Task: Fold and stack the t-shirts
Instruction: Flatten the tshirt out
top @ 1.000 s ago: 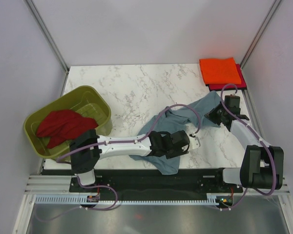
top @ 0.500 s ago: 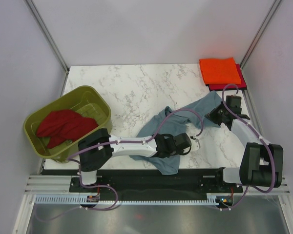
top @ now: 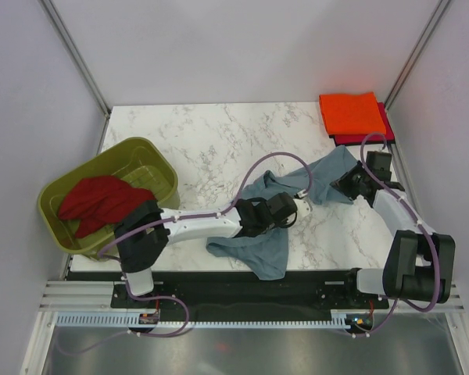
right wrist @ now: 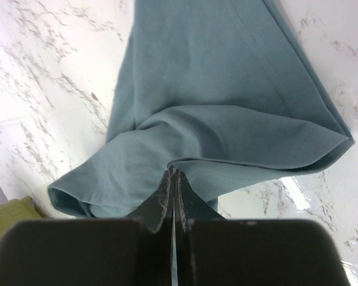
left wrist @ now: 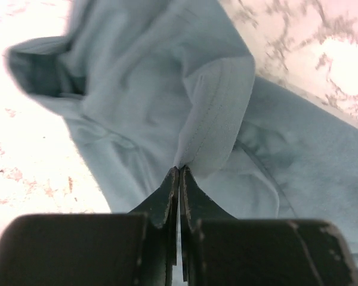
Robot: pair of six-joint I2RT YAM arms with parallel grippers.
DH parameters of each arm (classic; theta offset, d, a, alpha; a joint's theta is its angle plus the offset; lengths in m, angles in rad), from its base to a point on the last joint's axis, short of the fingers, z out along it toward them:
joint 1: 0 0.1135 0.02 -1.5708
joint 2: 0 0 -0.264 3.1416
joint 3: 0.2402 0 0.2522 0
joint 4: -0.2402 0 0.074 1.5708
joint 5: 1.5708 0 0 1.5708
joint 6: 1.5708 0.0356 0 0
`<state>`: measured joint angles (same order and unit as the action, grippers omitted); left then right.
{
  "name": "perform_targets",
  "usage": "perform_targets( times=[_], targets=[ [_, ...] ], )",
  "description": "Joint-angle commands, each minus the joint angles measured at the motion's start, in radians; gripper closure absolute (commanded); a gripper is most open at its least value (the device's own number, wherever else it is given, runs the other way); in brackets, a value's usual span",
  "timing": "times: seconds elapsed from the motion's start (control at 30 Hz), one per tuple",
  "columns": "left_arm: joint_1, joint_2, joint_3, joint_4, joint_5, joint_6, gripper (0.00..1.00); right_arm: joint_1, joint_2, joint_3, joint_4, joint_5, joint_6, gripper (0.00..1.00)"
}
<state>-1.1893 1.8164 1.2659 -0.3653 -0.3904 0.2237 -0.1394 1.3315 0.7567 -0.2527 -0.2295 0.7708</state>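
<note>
A slate blue-grey t-shirt [top: 267, 248] lies crumpled across the near middle of the marble table, stretching from the front edge up toward the right. My left gripper [top: 302, 202] is shut on a raised fold of its hem [left wrist: 212, 128], fingertips [left wrist: 179, 170] pinched tight. My right gripper [top: 342, 186] is shut on the shirt's far right end [right wrist: 227, 77], cloth bunched at its tips [right wrist: 173, 173]. A folded bright orange t-shirt [top: 349, 113] lies at the back right corner on a magenta-red one [top: 386, 126]. A dark red t-shirt [top: 102, 201] sits crumpled in the tub.
The olive-green plastic tub [top: 152, 148] stands at the left edge of the table. White walls with metal posts close in the sides and back. A purple cable [top: 285, 160] from the left arm loops over the shirt.
My left gripper has moved away from the front edge and shut on the blue-grey shirt. The cloth near it has bunched up. The right gripper has stayed in place, still gripping.
</note>
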Motion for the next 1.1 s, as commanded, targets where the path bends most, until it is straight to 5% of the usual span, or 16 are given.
perform_targets(
  times=[0.0,0.2,0.37,0.5,0.57,0.67,0.97,1.07],
  targets=[
    [0.039,-0.140,0.038,0.007,0.027,-0.070,0.98,-0.011,-0.052,0.102,-0.046,-0.018,-0.010,1.00],
    [0.137,-0.204,0.205,-0.118,0.099,-0.147,0.98,-0.032,-0.091,0.341,-0.195,0.061,-0.021,1.00],
    [0.263,-0.103,0.724,-0.332,0.038,-0.144,0.98,-0.080,0.009,0.697,-0.273,0.088,0.117,1.00],
    [0.289,0.006,1.273,-0.435,-0.056,-0.070,0.98,-0.121,0.159,1.219,-0.463,0.009,0.111,1.00],
    [0.289,-0.034,1.316,-0.423,-0.062,-0.069,0.98,-0.137,0.187,1.343,-0.555,0.005,0.087,1.00],
    [0.289,-0.201,1.183,-0.409,0.008,-0.135,0.98,-0.170,0.105,1.359,-0.603,0.039,0.048,1.00],
    [0.270,-0.742,0.212,-0.284,0.326,-0.429,0.98,-0.170,-0.418,0.600,-0.698,0.295,-0.078,1.00],
    [0.269,-0.846,-0.087,-0.198,0.386,-0.518,0.98,-0.170,-0.515,0.523,-0.703,0.396,-0.054,1.00]
  ],
)
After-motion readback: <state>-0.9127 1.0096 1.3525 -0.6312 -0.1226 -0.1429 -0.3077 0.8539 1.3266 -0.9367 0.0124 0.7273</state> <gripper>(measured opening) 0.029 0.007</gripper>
